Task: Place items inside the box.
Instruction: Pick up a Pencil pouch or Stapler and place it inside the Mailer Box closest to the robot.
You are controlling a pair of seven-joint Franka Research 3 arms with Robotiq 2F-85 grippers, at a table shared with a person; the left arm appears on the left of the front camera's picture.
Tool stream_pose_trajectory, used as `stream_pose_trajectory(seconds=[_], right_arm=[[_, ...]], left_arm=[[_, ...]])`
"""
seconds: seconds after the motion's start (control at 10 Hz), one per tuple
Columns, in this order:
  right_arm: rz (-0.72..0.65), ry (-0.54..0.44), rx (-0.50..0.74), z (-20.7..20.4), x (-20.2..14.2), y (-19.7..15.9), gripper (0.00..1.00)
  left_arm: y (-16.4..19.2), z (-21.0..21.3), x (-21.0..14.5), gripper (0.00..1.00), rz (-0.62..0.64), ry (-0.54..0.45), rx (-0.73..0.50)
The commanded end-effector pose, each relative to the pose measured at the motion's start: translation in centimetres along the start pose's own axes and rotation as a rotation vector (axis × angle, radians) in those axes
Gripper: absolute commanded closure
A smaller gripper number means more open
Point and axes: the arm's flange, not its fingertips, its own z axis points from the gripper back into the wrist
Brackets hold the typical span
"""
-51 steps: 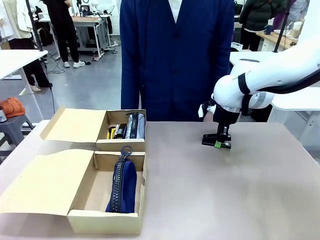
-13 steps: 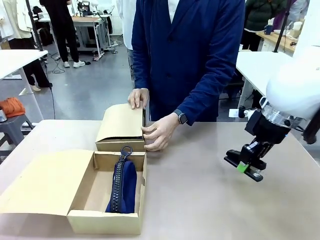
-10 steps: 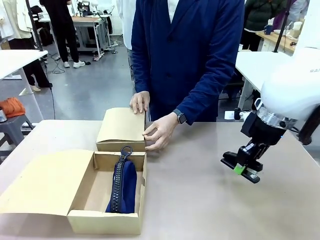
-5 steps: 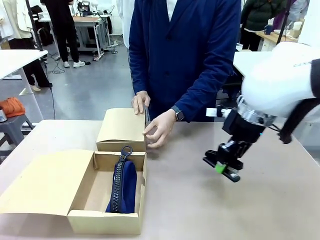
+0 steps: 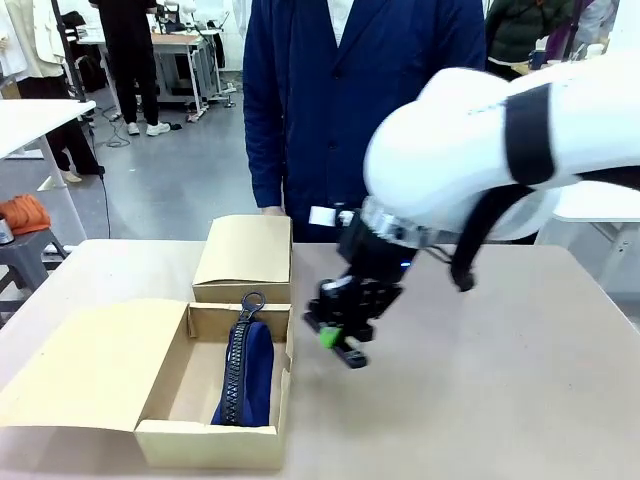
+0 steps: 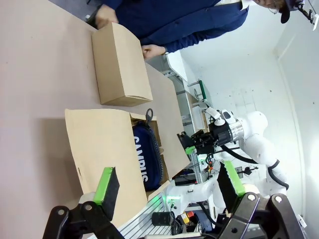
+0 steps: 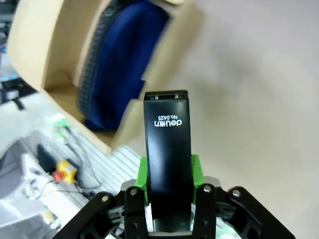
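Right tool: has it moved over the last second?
Yes: the right tool, gripping the black stapler, has swung left across the table to beside the open cardboard box.

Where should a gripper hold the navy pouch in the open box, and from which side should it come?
Probably mid-length, across the zipper ridge, from straight above: the navy pouch lies lengthwise, zipper up, and the open box walls block its sides.

Front overview, wrist views, shared box [image 5: 205, 445]

Right arm [image 5: 450, 150]: white shell, black band, perhaps a cable; black green-padded end effector [image 5: 337, 335].
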Motion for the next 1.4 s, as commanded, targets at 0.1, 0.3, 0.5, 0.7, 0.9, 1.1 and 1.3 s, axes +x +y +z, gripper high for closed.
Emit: stream_pose_trajectory(seconds=[0.1, 0.3, 0.5, 0.7, 0.9, 1.1, 1.3], right_arm=[[0.000, 0.000, 0.000, 0.0, 0.0, 0.0, 0.63], [0.000, 0.000, 0.000, 0.0, 0.0, 0.0, 0.63], [-0.153, 0.013, -0.044, -2.5, 1.6, 4.6, 0.63], [-0.264, -0.045, -0.065, -3.5, 2.5, 10.4, 0.63], [-0.354, -0.065, -0.094, -5.3, 3.6, 15.1, 0.63], [-0.330, -0.111, -0.102, -7.9, 6.3, 16.9, 0.63], [-0.322, -0.128, -0.107, -10.0, 8.0, 17.1, 0.63]], left_arm=[[-0.1, -0.1, 0.0, 0.00, -0.019, -0.015, -0.019], [-0.1, -0.1, 0.0, 0.00, -0.019, -0.015, -0.019], [-0.1, -0.1, 0.0, 0.00, -0.019, -0.015, -0.019], [-0.1, -0.1, 0.0, 0.00, -0.019, -0.015, -0.019], [-0.1, -0.1, 0.0, 0.00, -0.019, -0.015, -0.019], [-0.1, -0.1, 0.0, 0.00, -0.019, -0.015, -0.019], [-0.1, -0.1, 0.0, 0.00, -0.019, -0.015, -0.019]])
